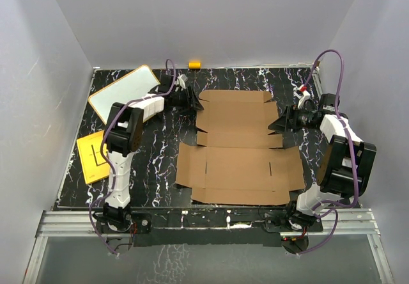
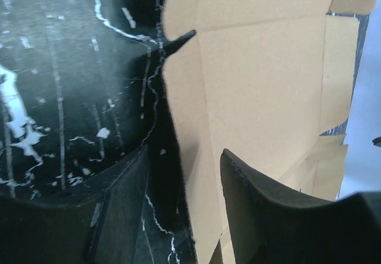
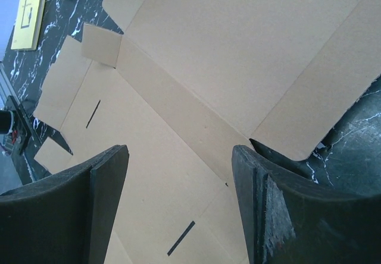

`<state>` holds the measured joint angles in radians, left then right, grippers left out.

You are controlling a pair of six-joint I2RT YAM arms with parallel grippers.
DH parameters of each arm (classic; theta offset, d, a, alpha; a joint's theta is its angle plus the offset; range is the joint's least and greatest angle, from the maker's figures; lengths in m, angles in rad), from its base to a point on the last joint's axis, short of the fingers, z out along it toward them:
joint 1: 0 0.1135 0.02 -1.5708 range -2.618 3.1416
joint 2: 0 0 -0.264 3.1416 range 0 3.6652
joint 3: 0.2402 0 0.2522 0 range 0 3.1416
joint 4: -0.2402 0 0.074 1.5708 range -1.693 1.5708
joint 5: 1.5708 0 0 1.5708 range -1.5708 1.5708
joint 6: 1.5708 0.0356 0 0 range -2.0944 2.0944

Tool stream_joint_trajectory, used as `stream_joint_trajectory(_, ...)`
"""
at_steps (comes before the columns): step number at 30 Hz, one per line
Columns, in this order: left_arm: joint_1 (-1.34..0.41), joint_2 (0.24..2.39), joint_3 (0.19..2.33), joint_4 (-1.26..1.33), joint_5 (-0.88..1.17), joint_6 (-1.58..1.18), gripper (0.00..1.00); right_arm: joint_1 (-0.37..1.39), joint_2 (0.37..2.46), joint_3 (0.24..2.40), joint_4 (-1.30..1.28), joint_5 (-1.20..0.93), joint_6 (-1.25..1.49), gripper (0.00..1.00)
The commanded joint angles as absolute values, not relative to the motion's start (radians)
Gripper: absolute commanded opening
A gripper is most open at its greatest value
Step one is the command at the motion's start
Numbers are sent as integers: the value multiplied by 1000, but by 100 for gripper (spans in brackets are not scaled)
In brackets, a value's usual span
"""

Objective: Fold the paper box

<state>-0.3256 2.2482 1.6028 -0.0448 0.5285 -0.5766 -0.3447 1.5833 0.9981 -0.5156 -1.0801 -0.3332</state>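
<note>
Top external shows, at far left, a white board with an orange rim (image 1: pixel 124 92) lying at an angle and a flat yellow sheet (image 1: pixel 94 157) nearer the arms. Both rest on the black marbled surface (image 1: pixel 160 162), apart from the paper box (image 1: pixel 239 149), which lies unfolded in the middle with its flaps spread. The left end effector (image 1: pixel 190 100) sits at the box's far left edge, where from above its fingers merge into one dark shape. The left wrist view shows them partly open and straddling a side flap's edge, one finger dark against the surface and hard to outline, the other over the cardboard. Nothing is clamped, and whether that flap is lifted is unclear. A small yellow object (image 1: pixel 194 64) by the back wall is too small to identify. The right end effector (image 1: pixel 277 123) points at the box's right edge. In the right wrist view its jaws stand wide apart above the cardboard, holding nothing, and the frame cuts off the outer flaps.
</note>
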Motion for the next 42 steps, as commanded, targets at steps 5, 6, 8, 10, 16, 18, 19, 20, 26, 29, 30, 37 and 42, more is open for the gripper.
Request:
stream_joint_trajectory(5, -350, 2223, 1589, 102, 592, -615, 21, -347, 1581, 1008, -470, -1145, -341, 75)
stream_joint_trajectory(6, -350, 2210, 1570, 143, 598, -627, 13, -347, 1580, 1008, -470, -1150, -341, 75)
stream_joint_trajectory(8, -349, 2167, 1506, 241, 596, -652, 0, -347, 1577, 1008, -472, -1162, -341, 75)
stream_joint_trajectory(10, -349, 2100, 1422, 327, 565, -655, 0, -347, 1576, 1009, -478, -1187, -348, 74)
stream_joint_trajectory(16, -342, 1807, 1131, 567, 403, -626, 0, -347, 1558, 1012, -506, -1259, -385, 73)
stream_joint_trajectory(18, -337, 1714, 1023, 630, 338, -626, 0, -347, 1557, 1011, -511, -1281, -394, 73)
stream_joint_trajectory(19, -335, 1669, 972, 662, 308, -629, 0, -346, 1558, 1011, -515, -1293, -401, 73)
stream_joint_trajectory(20, -334, 1625, 920, 689, 283, -632, 0, -346, 1559, 1010, -520, -1305, -410, 73)
stream_joint_trajectory(26, -326, 1401, 695, 759, 137, -633, 0, -340, 1563, 1001, -531, -1346, -450, 74)
stream_joint_trajectory(29, -319, 1304, 626, 766, 91, -620, 0, -337, 1560, 996, -530, -1359, -468, 74)
stream_joint_trajectory(30, -316, 1280, 614, 765, 85, -614, 0, -335, 1559, 992, -531, -1360, -475, 74)
stream_joint_trajectory(37, -309, 1172, 558, 776, 75, -567, 0, -299, 1531, 963, -447, -1263, -512, 75)
stream_joint_trajectory(42, -308, 1120, 511, 815, 95, -553, 0, -216, 1546, 972, -356, -1161, -482, 78)
